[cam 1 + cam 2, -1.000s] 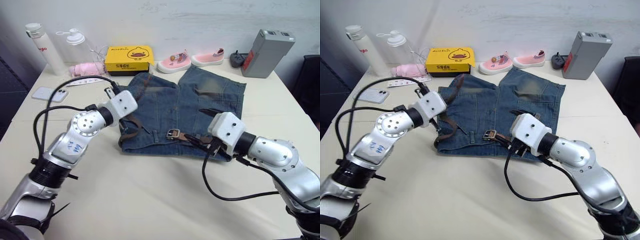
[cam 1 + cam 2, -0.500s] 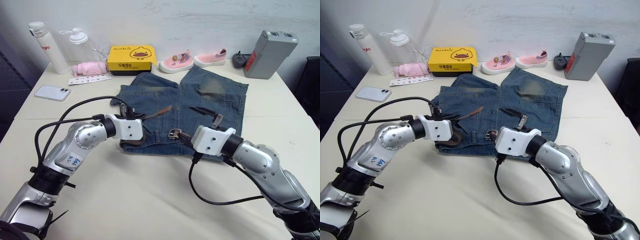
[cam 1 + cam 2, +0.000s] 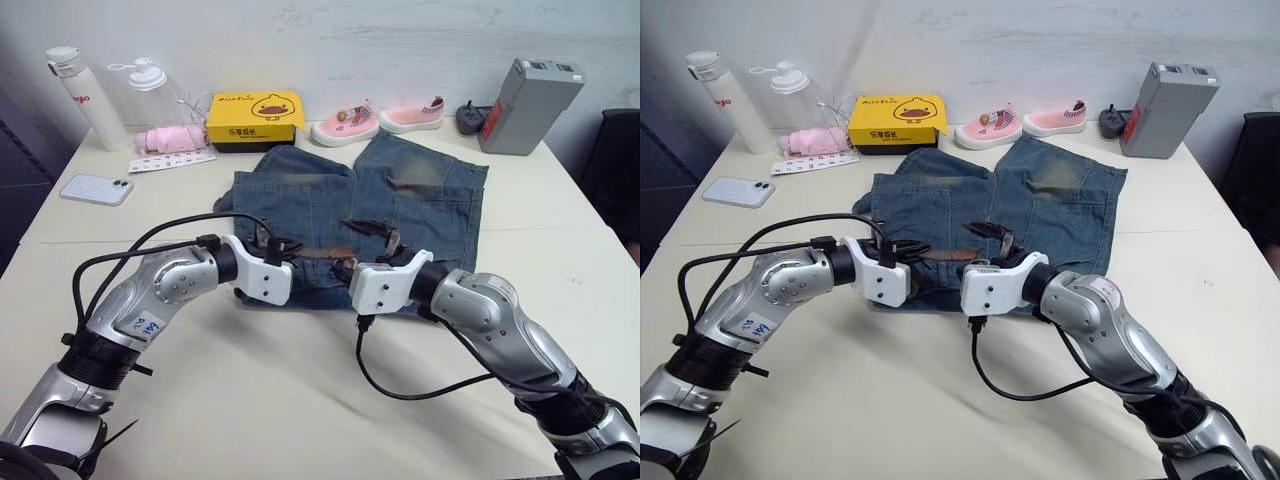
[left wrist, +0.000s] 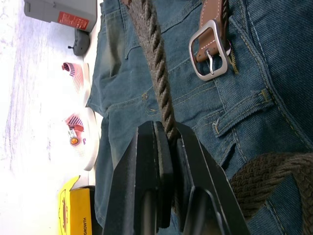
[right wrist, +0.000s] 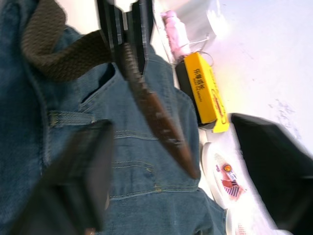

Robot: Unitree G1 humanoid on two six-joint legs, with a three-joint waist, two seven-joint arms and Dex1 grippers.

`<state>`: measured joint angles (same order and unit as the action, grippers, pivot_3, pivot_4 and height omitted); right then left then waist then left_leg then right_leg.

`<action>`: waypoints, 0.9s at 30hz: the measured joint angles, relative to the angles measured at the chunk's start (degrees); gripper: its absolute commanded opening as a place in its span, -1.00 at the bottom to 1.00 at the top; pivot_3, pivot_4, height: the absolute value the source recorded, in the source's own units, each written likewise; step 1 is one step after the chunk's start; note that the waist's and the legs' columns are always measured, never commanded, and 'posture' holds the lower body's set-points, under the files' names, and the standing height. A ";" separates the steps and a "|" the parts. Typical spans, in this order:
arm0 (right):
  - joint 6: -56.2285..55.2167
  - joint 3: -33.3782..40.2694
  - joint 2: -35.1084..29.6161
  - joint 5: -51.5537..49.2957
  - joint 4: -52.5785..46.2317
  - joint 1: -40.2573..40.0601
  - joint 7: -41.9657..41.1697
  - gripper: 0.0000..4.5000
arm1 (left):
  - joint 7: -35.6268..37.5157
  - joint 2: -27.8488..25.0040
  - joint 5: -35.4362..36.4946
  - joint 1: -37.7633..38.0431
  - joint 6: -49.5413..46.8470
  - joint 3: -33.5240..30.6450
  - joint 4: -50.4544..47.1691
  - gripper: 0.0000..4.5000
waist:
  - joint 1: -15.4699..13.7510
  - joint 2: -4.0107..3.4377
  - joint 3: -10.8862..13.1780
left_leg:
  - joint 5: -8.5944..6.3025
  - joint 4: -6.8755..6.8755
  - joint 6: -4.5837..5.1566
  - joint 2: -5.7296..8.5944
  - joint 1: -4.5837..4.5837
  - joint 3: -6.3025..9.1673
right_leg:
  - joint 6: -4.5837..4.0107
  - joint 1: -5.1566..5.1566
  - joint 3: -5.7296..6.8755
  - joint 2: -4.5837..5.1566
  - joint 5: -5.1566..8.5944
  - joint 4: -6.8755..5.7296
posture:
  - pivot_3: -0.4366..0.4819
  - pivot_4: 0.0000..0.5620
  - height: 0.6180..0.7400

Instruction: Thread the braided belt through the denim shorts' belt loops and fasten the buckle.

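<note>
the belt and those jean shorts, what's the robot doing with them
The robot is working a braided belt onto denim shorts laid flat on a table. Its left gripper is pinched shut on the woven strap, with the tapered brown belt tip sticking out past the fingers. The right gripper is open, hovering over the waistband near the silver buckle. The buckle lies on the denim, not yet fastened.
</note>
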<state>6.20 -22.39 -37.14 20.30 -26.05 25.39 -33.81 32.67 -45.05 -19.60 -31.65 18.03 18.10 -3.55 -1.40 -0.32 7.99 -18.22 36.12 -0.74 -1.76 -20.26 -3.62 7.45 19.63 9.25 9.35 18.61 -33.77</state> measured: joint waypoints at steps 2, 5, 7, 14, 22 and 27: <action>-0.08 0.00 0.39 0.27 0.61 -0.07 -0.59 -0.28 | 0.04 0.08 -0.43 0.01 -0.02 -0.25 -0.01 -1.00 | 0.03 0.00 0.00 | 0.00 0.00 0.00 0.00 0.02 0.00 | 0.00 -0.01 0.00 0.00 0.00 -0.01 | -0.05 -0.47 0.06; -0.08 0.00 0.98 0.83 0.85 -0.32 -1.23 -0.91 | 0.04 0.30 -1.04 0.09 -0.24 -0.46 0.00 -1.00 | 0.03 0.00 0.00 | 0.00 0.00 0.00 -0.01 0.02 0.00 | 0.00 0.00 0.00 0.00 0.00 -0.04 | -0.05 -0.47 0.06; -0.09 0.01 1.33 1.26 0.85 -0.73 -1.68 -0.99 | 0.04 0.71 -1.29 0.10 -0.47 -1.04 0.01 -1.00 | 0.01 0.00 0.00 | 0.00 0.02 0.01 0.00 0.02 0.00 | 0.00 0.00 0.01 0.00 0.00 -0.06 | -0.05 -0.47 0.06; 0.14 0.17 2.93 2.90 1.12 -1.21 -1.90 -1.00 | 0.86 3.36 -0.09 0.42 -2.49 -2.97 0.01 -0.12 | 0.05 -0.01 -0.01 | 0.01 0.05 0.02 -0.01 0.03 0.00 | 0.00 0.00 0.01 0.01 0.00 -0.09 | -0.05 -0.47 0.06; -1.38 1.42 3.99 3.35 5.58 -0.71 -1.01 -1.00 | 6.74 2.35 8.28 4.28 -4.84 -7.77 -2.96 0.27 | 0.22 -0.02 -0.01 | 0.02 0.06 0.01 -0.03 0.04 0.00 | 0.00 0.00 0.01 0.01 0.00 -0.11 | -0.05 -0.47 0.06; -6.89 2.63 3.10 3.28 10.78 0.55 -0.01 -1.00 | 12.03 1.49 24.07 7.29 -14.68 -16.27 -9.01 0.27 | 0.42 -0.03 -0.02 | 0.02 0.08 0.01 -0.04 0.08 0.04 | 0.00 -0.04 0.00 0.02 0.00 -0.13 | -0.05 -0.47 0.06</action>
<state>-0.70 -19.76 -34.04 23.59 -15.27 25.94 -33.82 44.71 -43.56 4.47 -24.35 3.34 1.83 -12.56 -0.98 -0.35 7.97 -18.20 36.20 -0.73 -1.80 -20.18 -3.58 7.45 19.59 9.25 9.37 18.61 -33.90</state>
